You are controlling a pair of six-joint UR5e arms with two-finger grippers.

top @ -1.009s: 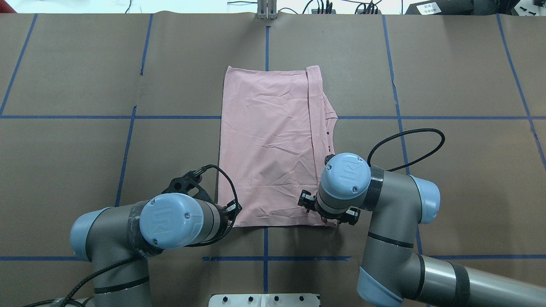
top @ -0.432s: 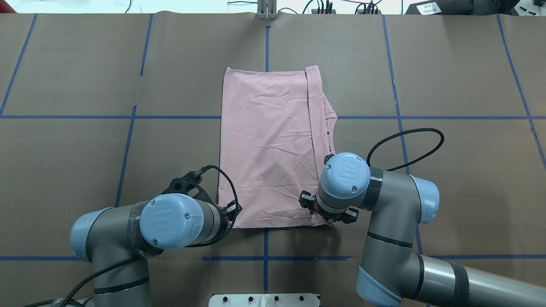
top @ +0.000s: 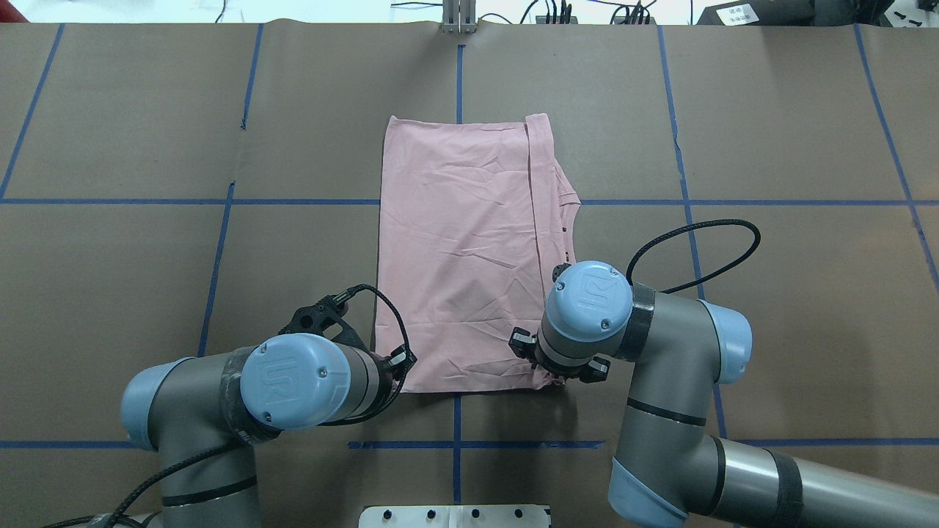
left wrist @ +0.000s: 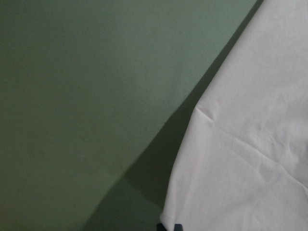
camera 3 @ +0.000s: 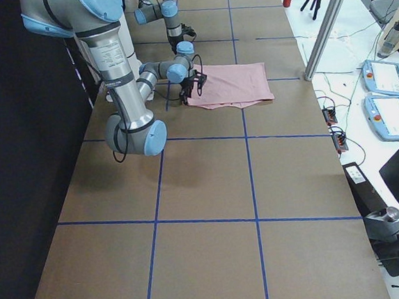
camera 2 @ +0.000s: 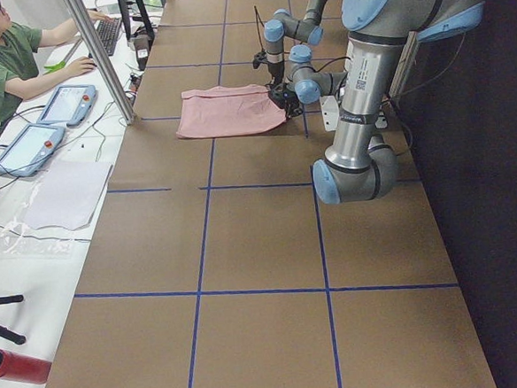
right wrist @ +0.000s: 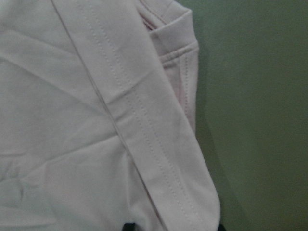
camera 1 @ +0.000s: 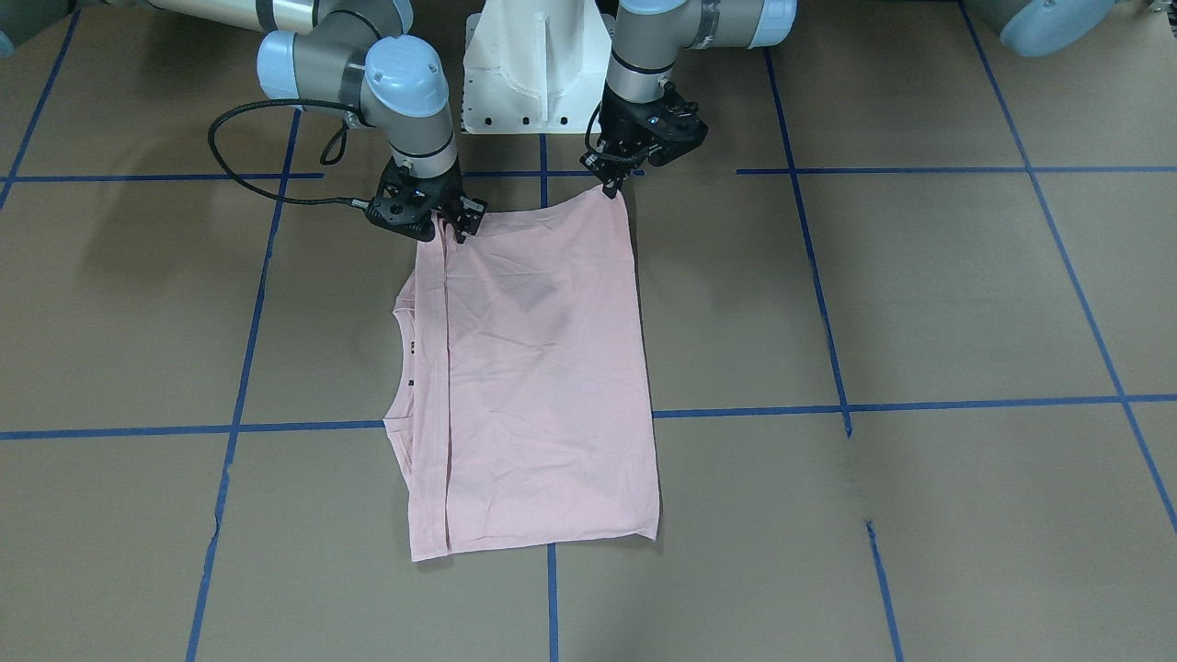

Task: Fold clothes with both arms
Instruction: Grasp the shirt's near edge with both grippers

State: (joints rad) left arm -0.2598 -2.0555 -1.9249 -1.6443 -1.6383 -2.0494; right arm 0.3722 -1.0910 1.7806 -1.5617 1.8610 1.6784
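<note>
The pale pink T-shirt lies folded into a long rectangle on the brown table, with a sleeve and collar edge sticking out on my right side. The drawing is hidden. My left gripper is shut on the shirt's near left corner, which is pulled up into a small peak. My right gripper is closing on the near right corner, where the hem overlaps the folded layer. In the overhead view both grippers sit mostly under their wrists. Each wrist view shows cloth right at the fingertips.
The white pedestal base stands just behind the shirt's near edge. Blue tape lines grid the table. In the left side view a person sits at a side desk with tablets, beside a metal pole.
My right wrist has shifted slightly left and away from the base. The left arm has stayed put.
</note>
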